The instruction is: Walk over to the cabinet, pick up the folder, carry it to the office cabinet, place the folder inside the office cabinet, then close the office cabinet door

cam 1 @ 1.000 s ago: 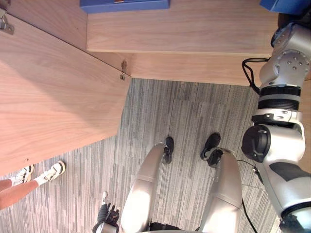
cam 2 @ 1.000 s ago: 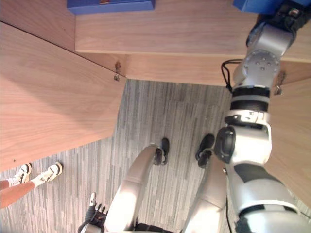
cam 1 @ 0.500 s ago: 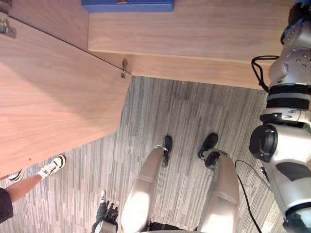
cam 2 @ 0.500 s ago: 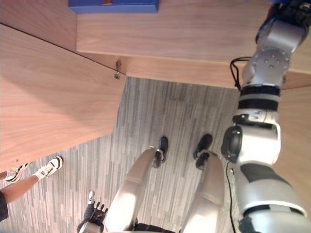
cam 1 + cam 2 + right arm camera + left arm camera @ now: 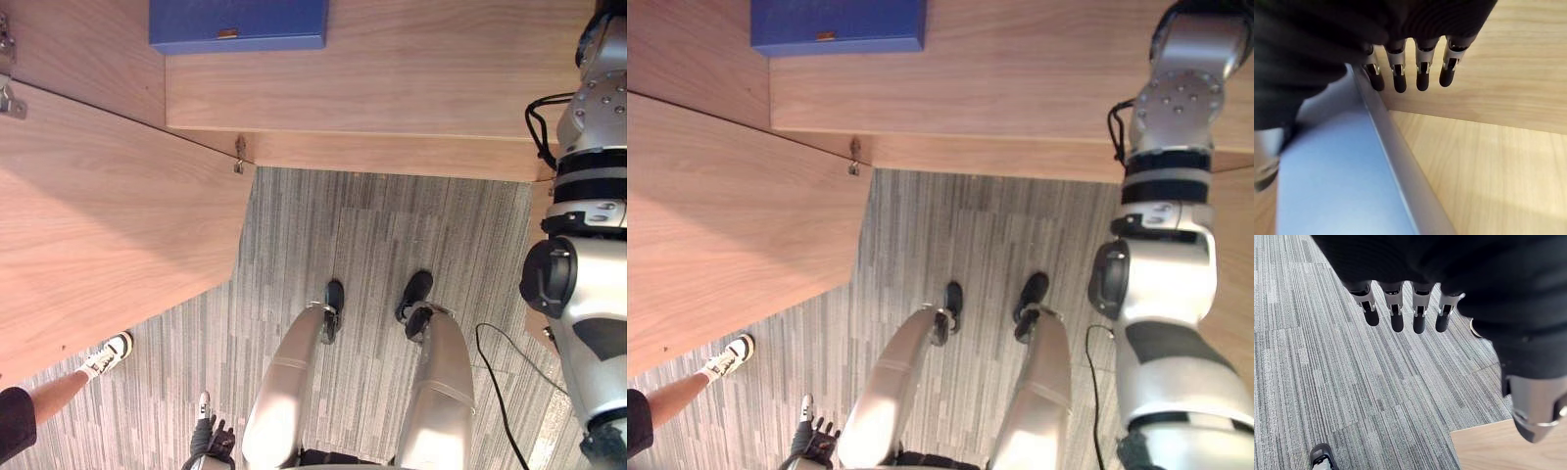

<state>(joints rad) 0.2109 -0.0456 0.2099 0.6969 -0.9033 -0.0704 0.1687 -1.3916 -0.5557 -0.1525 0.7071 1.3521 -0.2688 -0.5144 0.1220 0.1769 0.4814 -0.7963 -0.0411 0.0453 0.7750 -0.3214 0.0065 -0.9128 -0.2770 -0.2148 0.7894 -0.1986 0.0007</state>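
Note:
In the right wrist view, a light blue folder (image 5: 1337, 171) lies flat on the wooden floor of the cabinet (image 5: 1488, 161), just beneath my right hand (image 5: 1399, 73). That hand's fingers are stretched straight over the folder's edge and grip nothing, so it is open. A second, darker blue folder (image 5: 238, 24) rests on the cabinet shelf at the top of the left eye view. My left hand (image 5: 1397, 313) hangs low at my side over the carpet, with straight fingers and nothing in it; it also appears at the bottom as left hand (image 5: 209, 443).
The cabinet's wooden door (image 5: 108, 215) stands swung open on my left, with a hinge (image 5: 238, 155) at its corner. A person's leg and white shoe (image 5: 110, 350) stand on the grey carpet (image 5: 392, 225) beyond the door's lower edge.
The camera has tilted up a little. My right arm has reached further into the cabinet, taking the hand and its folder past the view's top edge. The person's feet have shifted.

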